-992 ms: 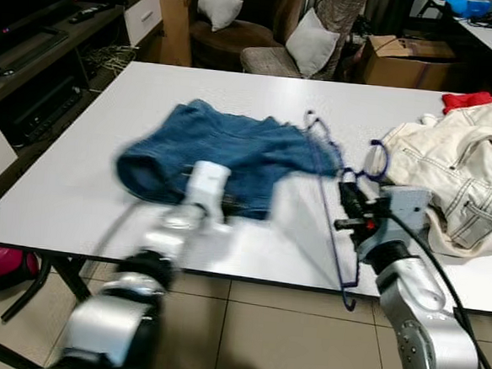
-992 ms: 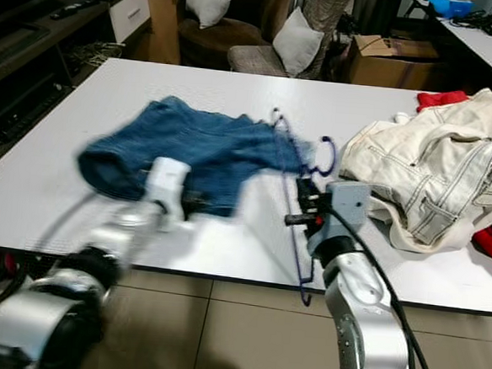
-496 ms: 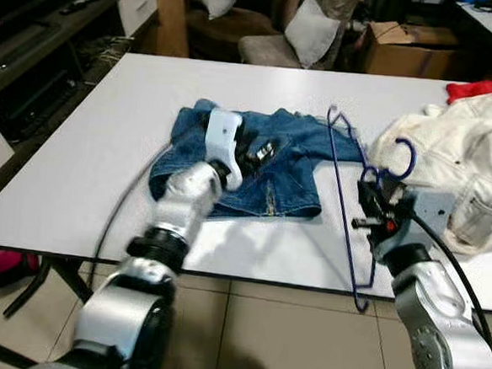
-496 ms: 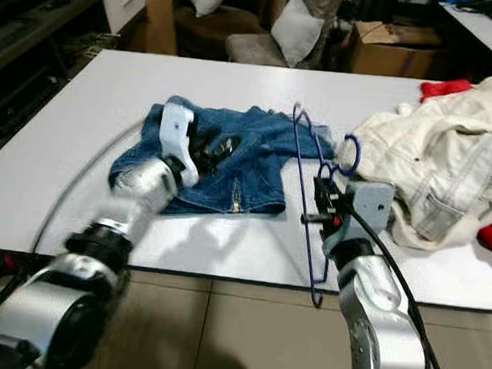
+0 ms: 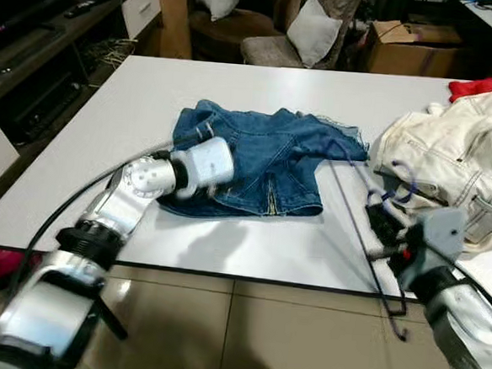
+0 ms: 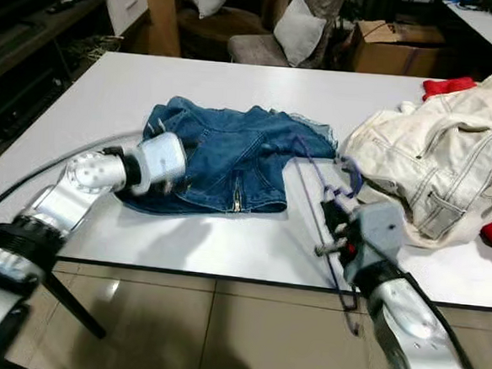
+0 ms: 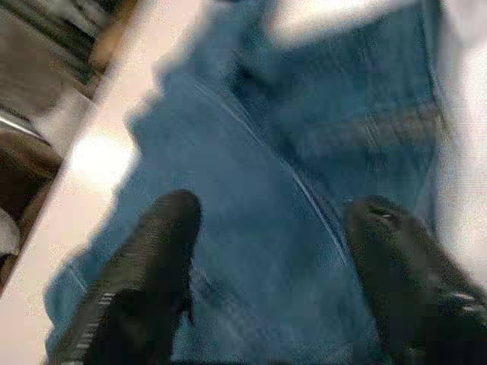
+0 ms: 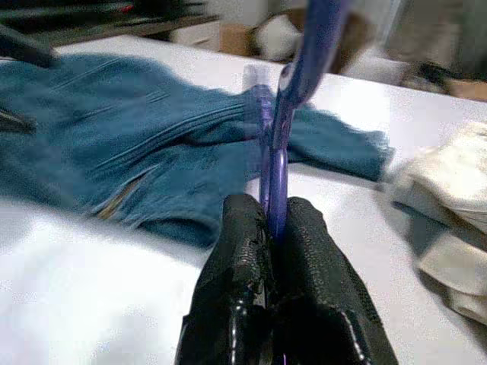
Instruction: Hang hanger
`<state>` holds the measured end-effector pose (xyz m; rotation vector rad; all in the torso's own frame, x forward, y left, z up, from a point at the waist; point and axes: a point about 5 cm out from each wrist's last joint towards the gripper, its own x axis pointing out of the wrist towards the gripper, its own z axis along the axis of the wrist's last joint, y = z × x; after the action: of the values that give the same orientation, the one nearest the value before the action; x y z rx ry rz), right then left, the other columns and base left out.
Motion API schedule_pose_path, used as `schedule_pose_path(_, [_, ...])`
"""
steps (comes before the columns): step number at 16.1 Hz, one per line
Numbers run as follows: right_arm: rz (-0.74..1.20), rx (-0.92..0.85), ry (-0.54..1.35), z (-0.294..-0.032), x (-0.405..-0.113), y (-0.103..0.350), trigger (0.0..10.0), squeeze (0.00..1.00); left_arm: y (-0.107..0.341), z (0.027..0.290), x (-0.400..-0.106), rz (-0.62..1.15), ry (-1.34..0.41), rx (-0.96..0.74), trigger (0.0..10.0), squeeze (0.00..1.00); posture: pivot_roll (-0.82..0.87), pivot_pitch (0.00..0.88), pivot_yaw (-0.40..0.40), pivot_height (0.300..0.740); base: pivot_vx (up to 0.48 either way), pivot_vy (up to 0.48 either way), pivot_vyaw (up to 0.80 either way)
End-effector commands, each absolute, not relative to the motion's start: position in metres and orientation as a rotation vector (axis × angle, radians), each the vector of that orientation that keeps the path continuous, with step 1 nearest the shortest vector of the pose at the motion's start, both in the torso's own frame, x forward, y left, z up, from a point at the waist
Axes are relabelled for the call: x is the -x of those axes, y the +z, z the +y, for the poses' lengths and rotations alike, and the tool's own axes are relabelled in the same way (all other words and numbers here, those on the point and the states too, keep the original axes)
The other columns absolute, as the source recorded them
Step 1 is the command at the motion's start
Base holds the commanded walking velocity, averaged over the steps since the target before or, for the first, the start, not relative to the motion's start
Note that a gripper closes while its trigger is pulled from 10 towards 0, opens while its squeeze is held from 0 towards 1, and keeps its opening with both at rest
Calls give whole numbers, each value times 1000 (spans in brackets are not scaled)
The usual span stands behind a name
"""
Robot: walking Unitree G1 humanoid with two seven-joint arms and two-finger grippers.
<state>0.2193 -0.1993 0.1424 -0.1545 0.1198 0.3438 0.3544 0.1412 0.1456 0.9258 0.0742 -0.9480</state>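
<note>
A white table point(image 5: 105, 141) spans the middle of the frame, a blue denim garment point(image 5: 265, 152) at its centre and a cream jacket point(image 5: 459, 157) at right. Left gripper point(image 7: 266, 251), fingers spread wide, is above the denim at centre-left. Right gripper point(image 8: 268, 228), at lower right, is clamped on the purple hanger point(image 5: 362, 218), which tilts over the table's front edge.

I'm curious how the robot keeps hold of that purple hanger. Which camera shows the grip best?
The right wrist view: the hanger sits pinched between the right gripper's two black fingers, close up. The two eye views show the hanger's whole outline over the white table edge, beside the blue denim garment, but the grip is small and blurred.
</note>
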Motion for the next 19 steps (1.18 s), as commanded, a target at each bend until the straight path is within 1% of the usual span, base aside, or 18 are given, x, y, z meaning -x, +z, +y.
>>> schedule_pose_path(1, [137,190,408,-197,-213,144,10000,0,132,152,-349,155,-977,-1020,10000,180,-185,0,104,740,0,0,0])
schedule_pose_path(2, [147,200,430,-198,-210,144,10000,0,128,154,-348,171,-977,-1038,10000,0,-185,0,104,740,0,0,0])
schedule_pose_path(5, [162,215,448,-200,-208,144,10000,0,119,150,-351,182,-949,-1079,10000,0,-196,0,105,740,0,0,0])
schedule_pose_path(6, [168,230,434,-202,-208,143,10000,0,114,148,-351,185,-956,-1090,7882,0,-198,0,106,740,0,0,0])
schedule_pose_path(7, [167,230,425,-202,-209,143,10000,0,110,147,-351,197,-963,-1088,2157,0,-204,0,111,740,0,0,0])
schedule_pose_path(8, [167,232,418,-203,-209,144,10000,0,108,146,-352,201,-950,-1092,0,0,-205,0,111,740,0,0,0])
schedule_pose_path(10, [170,229,409,-202,-207,143,10000,0,105,146,-354,205,-905,-1087,0,0,-210,0,119,740,0,0,0])
schedule_pose_path(15, [176,227,405,-201,-204,142,10000,0,105,146,-356,202,-891,-1072,0,0,-213,0,131,740,0,0,0])
schedule_pose_path(19, [182,229,408,-200,-203,141,10000,0,110,141,-359,181,-897,-1025,0,0,-210,0,129,740,0,0,0])
